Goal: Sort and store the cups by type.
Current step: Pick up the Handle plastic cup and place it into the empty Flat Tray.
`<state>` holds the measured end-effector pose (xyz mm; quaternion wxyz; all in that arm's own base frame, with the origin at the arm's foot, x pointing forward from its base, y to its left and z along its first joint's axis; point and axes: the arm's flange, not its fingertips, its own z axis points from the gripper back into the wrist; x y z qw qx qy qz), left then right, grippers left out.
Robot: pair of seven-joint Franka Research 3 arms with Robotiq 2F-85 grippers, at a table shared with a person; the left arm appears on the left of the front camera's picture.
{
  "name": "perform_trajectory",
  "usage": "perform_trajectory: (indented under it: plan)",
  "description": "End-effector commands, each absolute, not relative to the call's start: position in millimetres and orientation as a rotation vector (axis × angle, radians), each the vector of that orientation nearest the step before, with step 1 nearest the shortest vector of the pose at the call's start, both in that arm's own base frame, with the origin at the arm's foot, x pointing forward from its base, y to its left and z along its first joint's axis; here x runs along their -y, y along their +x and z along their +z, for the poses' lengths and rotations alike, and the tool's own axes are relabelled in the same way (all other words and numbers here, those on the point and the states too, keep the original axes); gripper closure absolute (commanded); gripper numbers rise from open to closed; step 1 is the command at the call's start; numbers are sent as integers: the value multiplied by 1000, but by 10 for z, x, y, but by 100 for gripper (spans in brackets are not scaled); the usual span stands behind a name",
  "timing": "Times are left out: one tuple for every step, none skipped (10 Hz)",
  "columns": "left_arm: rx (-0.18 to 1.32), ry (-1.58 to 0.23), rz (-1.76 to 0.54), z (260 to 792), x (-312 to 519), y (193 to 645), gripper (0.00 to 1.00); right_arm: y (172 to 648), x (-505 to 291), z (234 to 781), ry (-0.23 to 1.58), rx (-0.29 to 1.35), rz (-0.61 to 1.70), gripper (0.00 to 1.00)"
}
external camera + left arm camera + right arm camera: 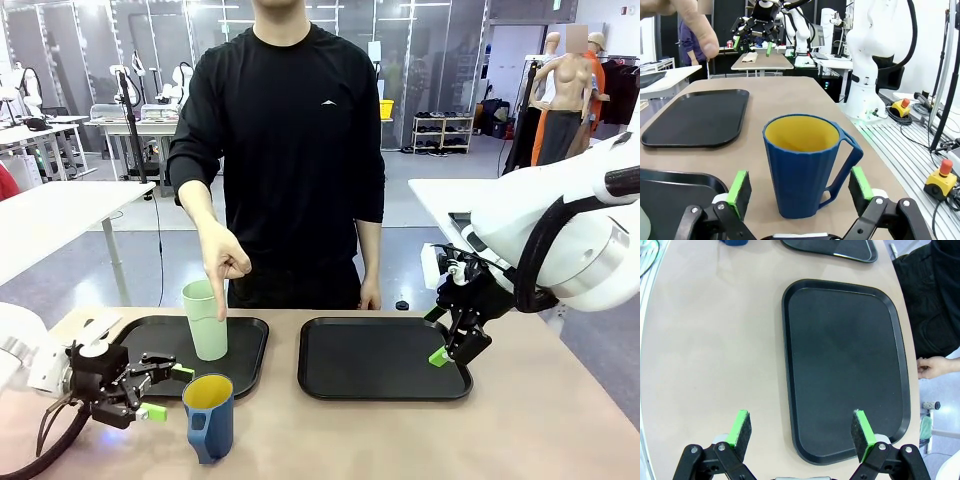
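Facing blue mug (802, 170), left tool (168, 392) apart; right tool (801, 432) apart; person's hand (228, 265) at tumbler (207, 325)

A robotics lab — rows of white workbenches (55, 212), emergency-stop buttons (940, 176), loose cables (918, 136) on the floor (890, 147)

The left tray (245, 350) and right tray (380, 362) are lying side by side on the worktop (400, 440). The tumbler (206, 322) is standing on the left tray; the mug (210, 418) is sitting before it on the worktop, left tool (167, 392) alongside.
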<state>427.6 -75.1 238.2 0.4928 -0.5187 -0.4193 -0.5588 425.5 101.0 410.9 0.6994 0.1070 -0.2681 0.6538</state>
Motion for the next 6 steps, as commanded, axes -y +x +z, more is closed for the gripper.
perform_trajectory:
  plan:
    - [1020, -1256, -1355, 2402, 728, 4265, 0, 4249, -1012, 4111, 225, 593, 1454, 0]
    - [1020, -1256, -1355, 2402, 728, 4265, 0, 4249, -1012, 4111, 225, 593, 1454, 0]
    - [1020, -1256, -1355, 2402, 728, 4265, 0, 4249, -1012, 4111, 225, 593, 1454, 0]
    - [1014, -1260, -1350, 2376, 741, 4276, 0, 4249, -1012, 4111, 225, 593, 1454, 0]
    - [990, -1254, -1376, 2397, 777, 4342, 0, 4249, -1012, 4111, 225, 593, 1454, 0]
    - [970, -1253, -1393, 2392, 793, 4389, 0, 4249, -1012, 4111, 225, 593, 1454, 0]
